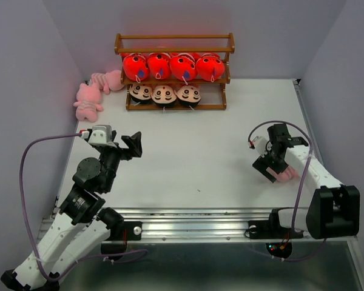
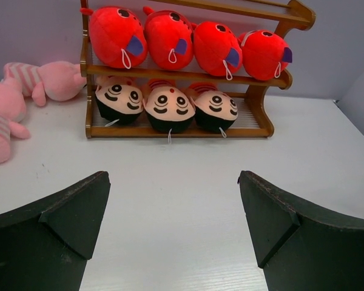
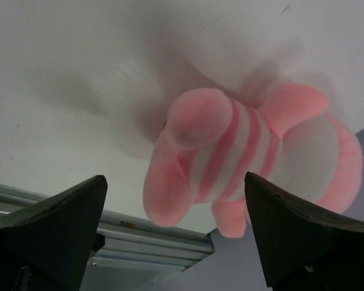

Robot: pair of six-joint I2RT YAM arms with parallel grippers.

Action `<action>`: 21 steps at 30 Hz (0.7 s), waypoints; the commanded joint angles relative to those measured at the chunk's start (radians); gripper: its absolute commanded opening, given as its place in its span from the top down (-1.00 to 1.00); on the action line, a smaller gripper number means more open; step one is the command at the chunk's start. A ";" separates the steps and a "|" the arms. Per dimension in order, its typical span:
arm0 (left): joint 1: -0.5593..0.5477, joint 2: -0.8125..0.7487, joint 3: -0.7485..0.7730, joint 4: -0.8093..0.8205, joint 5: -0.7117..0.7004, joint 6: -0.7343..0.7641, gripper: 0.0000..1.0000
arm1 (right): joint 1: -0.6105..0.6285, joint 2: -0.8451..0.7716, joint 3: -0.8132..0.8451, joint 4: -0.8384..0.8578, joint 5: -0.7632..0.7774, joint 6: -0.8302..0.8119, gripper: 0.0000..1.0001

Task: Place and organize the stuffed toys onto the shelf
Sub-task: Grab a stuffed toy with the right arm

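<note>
One pink striped toy [image 1: 286, 176] lies near the right front edge of the table [image 1: 194, 157], and the coming move depends on it. It is directly in front of the right gripper [image 1: 269, 168]. In the right wrist view it shows in the gap between the two fingers [image 3: 54, 230], a little toward the right one. Its long axis runs nearly level, from left to right, so it is not square to the closing line; I judge that a large turn of the wrist would help. These fingers are spread fully and hold nothing; whether a tip touches the plush I cannot tell. The left gripper [image 1: 133, 145] is well apart from this toy, also spread wide and empty, and it faces the shelf [image 1: 175, 42]. There four red fish [image 1: 170, 66] fill the middle tier and three boy dolls [image 1: 164, 94] sit on the bottom one. The top tier carries no toy, and two more pink toys [image 1: 88, 100] lie on the table just left of the shelf
</note>
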 commanded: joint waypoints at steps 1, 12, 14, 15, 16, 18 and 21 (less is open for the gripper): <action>0.003 0.012 -0.005 0.038 0.011 0.002 -0.98 | -0.004 0.070 -0.071 0.149 0.119 0.041 -1.00; 0.004 0.032 -0.014 0.058 0.059 0.001 -0.98 | -0.004 0.091 -0.218 0.378 0.154 0.005 0.30; 0.006 0.049 -0.017 0.069 0.100 -0.010 -0.98 | -0.004 0.075 -0.223 0.370 0.115 -0.007 0.68; 0.004 0.067 -0.017 0.072 0.117 -0.015 -0.98 | -0.004 0.064 -0.220 0.364 0.099 -0.011 0.75; 0.006 0.076 -0.016 0.081 0.158 -0.024 -0.98 | -0.004 0.043 -0.205 0.341 0.057 -0.018 0.88; 0.007 0.096 -0.020 0.097 0.209 -0.033 -0.98 | -0.004 0.026 -0.170 0.307 -0.009 -0.018 0.97; 0.012 0.137 -0.026 0.138 0.315 -0.068 -0.97 | -0.004 -0.001 -0.062 0.223 -0.191 0.019 0.99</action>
